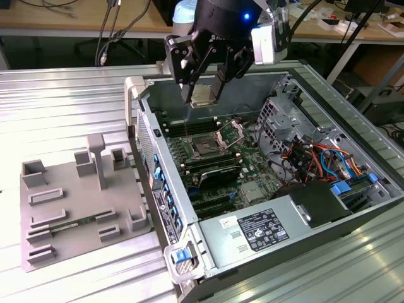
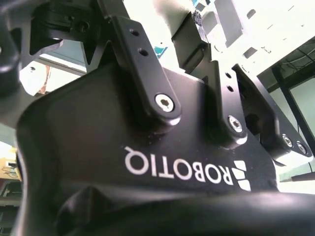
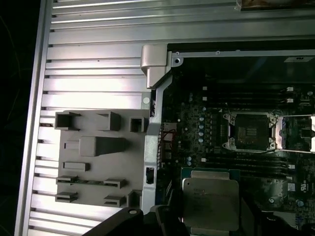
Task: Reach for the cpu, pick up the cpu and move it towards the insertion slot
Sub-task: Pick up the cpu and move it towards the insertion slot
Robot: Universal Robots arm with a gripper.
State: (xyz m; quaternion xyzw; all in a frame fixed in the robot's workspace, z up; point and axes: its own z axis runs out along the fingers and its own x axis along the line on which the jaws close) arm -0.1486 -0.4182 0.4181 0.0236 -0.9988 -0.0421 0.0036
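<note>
My gripper [image 1: 203, 96] hangs over the open computer case, shut on the cpu [image 1: 202, 95], a flat silvery square held between its black fingers. In the first wrist view the cpu [image 3: 211, 198] shows its metal top with a pale rim, and a dark finger [image 3: 165, 219] sits at its side. The insertion slot [image 1: 206, 149] is a dark square socket on the motherboard, below and slightly in front of the held chip. Its shiny metal bracket [image 1: 230, 133] stands hinged open beside it. In the first wrist view the insertion slot [image 3: 248, 132] lies a short way from the chip.
A grey plastic tray [image 1: 76, 208] with several recesses lies on the ribbed metal table at the exterior view's left. The case wall [image 1: 158, 170] stands between the tray and the motherboard. Drive cages and coloured cables [image 1: 315, 158] crowd the case's right, and a power supply [image 1: 259, 230] sits at the front.
</note>
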